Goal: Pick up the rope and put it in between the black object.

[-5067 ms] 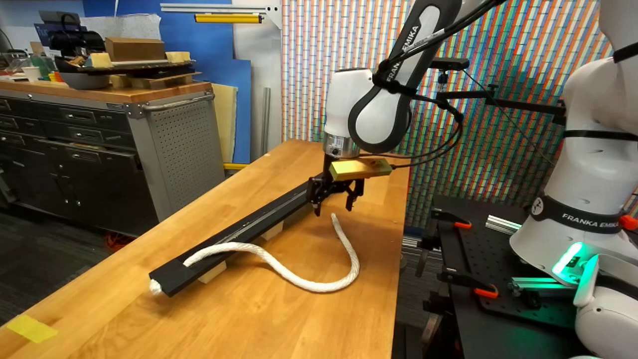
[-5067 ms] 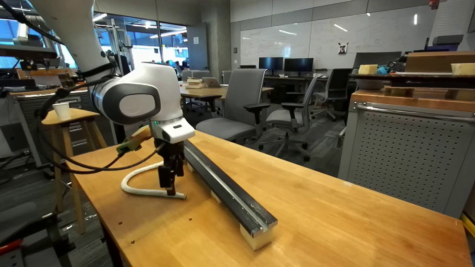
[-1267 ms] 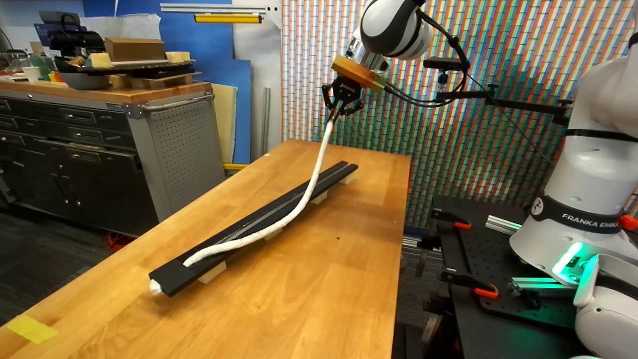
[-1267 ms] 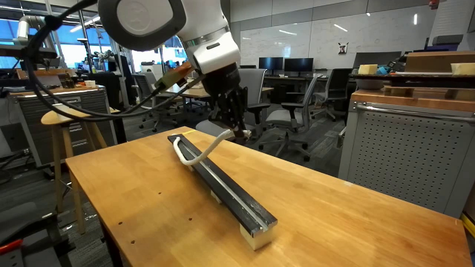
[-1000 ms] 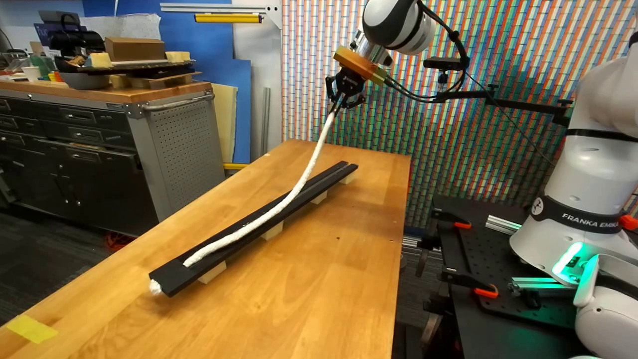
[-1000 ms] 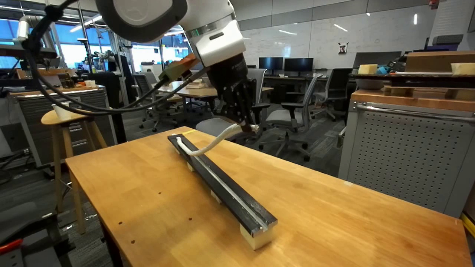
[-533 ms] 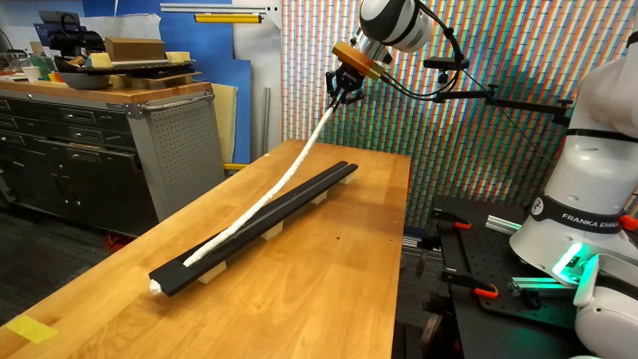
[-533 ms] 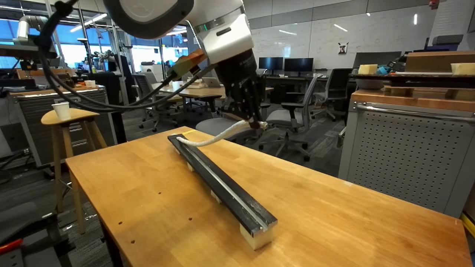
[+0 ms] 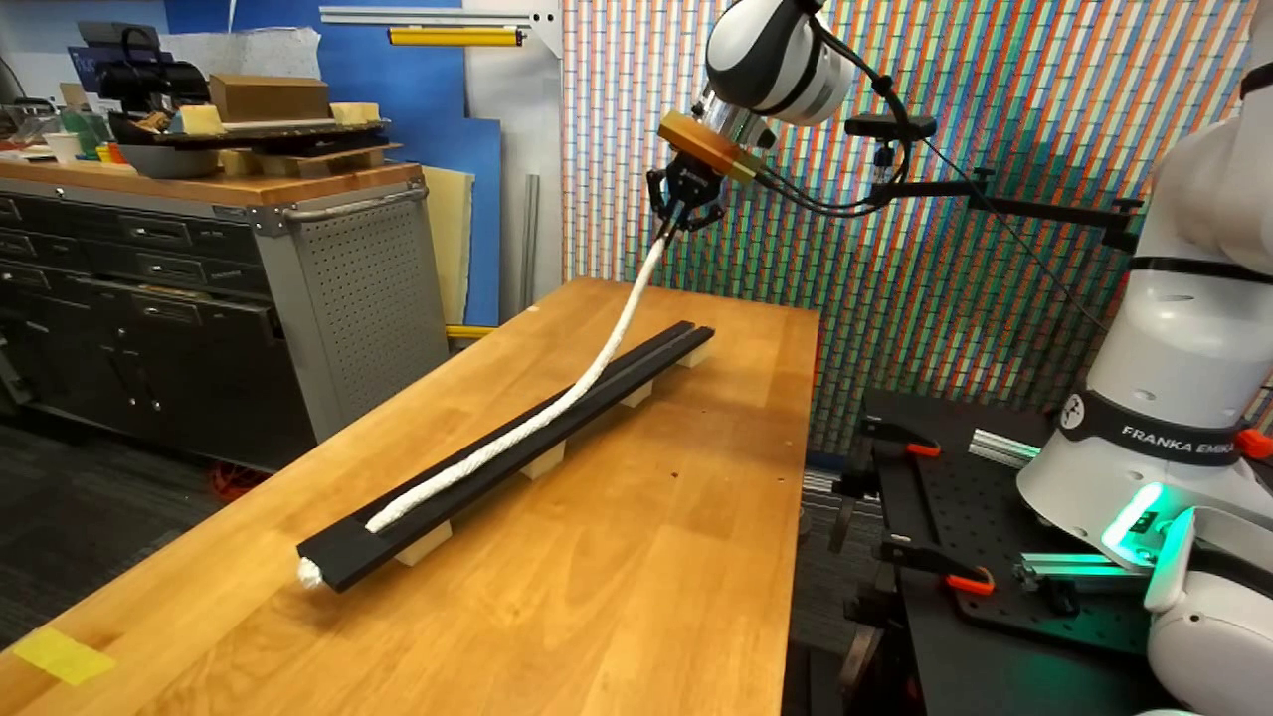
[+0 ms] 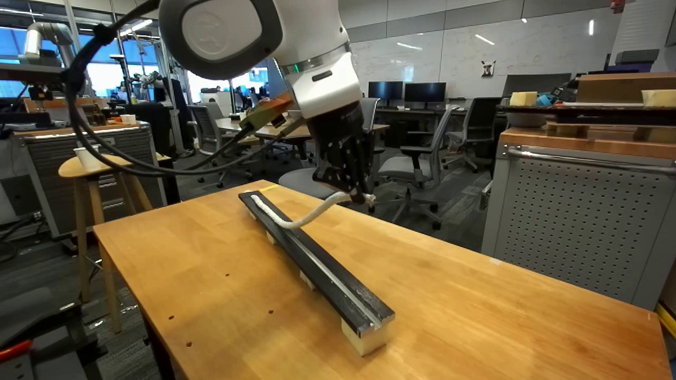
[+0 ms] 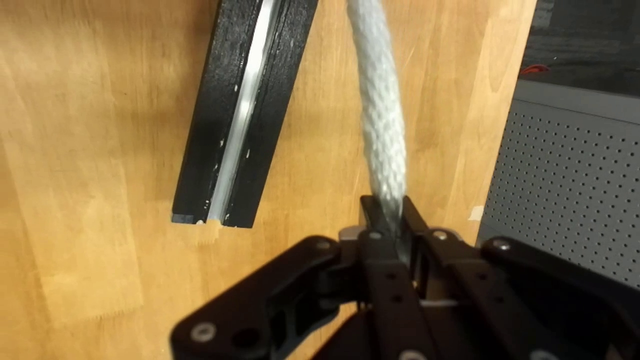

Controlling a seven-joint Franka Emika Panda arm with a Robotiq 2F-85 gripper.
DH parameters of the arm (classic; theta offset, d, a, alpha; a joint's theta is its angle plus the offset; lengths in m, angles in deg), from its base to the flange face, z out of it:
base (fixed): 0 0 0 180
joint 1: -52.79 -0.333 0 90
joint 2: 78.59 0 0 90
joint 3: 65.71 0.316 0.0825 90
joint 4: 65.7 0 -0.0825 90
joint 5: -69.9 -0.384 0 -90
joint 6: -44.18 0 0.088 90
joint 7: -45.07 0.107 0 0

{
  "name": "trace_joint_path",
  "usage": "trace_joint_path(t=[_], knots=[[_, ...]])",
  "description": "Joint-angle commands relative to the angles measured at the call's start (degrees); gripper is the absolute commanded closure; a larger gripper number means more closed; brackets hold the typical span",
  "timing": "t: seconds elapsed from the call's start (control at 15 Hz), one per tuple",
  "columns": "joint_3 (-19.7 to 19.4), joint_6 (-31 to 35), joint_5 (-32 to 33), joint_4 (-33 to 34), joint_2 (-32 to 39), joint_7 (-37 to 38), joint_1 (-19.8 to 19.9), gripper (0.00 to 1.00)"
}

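Seemingly midway, the gripper [image 11: 391, 210] clenches the white rope [image 11: 382, 110] near its raised end, the lower stretch lying along the black track [image 11: 270, 115] (whether inside its groove [image 11: 245, 107], unclear); the rest hangs unlaid.

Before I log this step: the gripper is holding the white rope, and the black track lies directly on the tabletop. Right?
Not quite: the black track sits on pale blocks that raise it off the tabletop, as both exterior views show. The gripper does hold the white rope.
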Motion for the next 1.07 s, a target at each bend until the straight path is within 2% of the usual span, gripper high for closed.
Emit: trace_joint_path(t=[0.0,0.47,1.0], knots=[[0.08,0.19,-0.21,2.07,2.83,-0.83,1.42,0.97],[-1.0,0.04,0.42,3.53,8.05,-1.47,2.58,0.97],[-1.25,0.29,1.87,3.61,11.14,-4.14,1.87,0.97]])
